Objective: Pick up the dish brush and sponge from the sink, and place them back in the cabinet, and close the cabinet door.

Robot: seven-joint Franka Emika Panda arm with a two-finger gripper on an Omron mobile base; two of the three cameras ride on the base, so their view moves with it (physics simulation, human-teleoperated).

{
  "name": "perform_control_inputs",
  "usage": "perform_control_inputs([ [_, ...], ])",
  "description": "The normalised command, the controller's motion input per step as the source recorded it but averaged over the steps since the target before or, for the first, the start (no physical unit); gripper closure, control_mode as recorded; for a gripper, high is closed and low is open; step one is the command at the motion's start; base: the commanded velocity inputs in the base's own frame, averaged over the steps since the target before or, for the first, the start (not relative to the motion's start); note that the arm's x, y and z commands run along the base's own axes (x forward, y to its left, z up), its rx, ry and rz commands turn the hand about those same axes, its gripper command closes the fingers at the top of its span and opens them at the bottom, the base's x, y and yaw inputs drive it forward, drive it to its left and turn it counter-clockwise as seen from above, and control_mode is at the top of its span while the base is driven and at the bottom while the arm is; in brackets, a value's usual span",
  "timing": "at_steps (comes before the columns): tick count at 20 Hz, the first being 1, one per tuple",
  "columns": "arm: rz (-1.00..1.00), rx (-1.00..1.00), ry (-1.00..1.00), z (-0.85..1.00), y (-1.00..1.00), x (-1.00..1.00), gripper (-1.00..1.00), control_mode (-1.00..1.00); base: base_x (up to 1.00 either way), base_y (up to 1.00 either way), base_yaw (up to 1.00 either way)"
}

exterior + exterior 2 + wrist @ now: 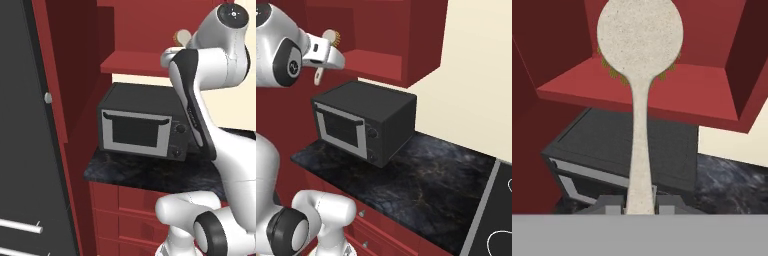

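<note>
My gripper [641,202] is shut on the thin handle of the dish brush [640,60]. Its round cream-white head stands over the front edge of the red inner shelf [702,95] of the cabinet [406,30]. From the left base view the brush head [182,36] pokes out past the hand, level with the shelf [132,62]. In the right base view the dish brush [332,37] sits in the gripper [326,51] just left of the shelf [376,62]. The cabinet door [75,85] stands open on the left. The sponge and the sink are out of view.
A black toaster oven [140,127] [366,120] stands on the dark stone counter [426,185] right under the shelf. Red drawers [120,215] run below the counter. A dark grey refrigerator [25,150] rises on the left, and a cooktop [498,215] lies on the right.
</note>
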Motion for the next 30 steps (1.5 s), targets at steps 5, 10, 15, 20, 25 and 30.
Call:
perform_control_inputs([
  [5,0.00,0.00,-0.05,0.00,0.00,0.41,1.00,-1.00,0.00,0.00,0.00],
  [10,0.00,0.00,0.00,0.00,0.00,0.39,1.00,-1.00,0.00,0.00,0.00],
  [15,0.00,0.00,0.00,0.00,0.01,0.42,1.00,-1.00,0.00,0.00,0.00],
  [20,0.00,0.00,0.00,0.00,0.06,0.30,1.00,-1.00,0.00,0.00,0.00],
  [25,0.00,0.00,0.00,0.00,0.07,0.29,1.00,-1.00,0.00,0.00,0.00],
  [30,0.00,0.00,0.00,0.00,0.05,0.31,1.00,-1.00,0.00,0.00,0.00],
])
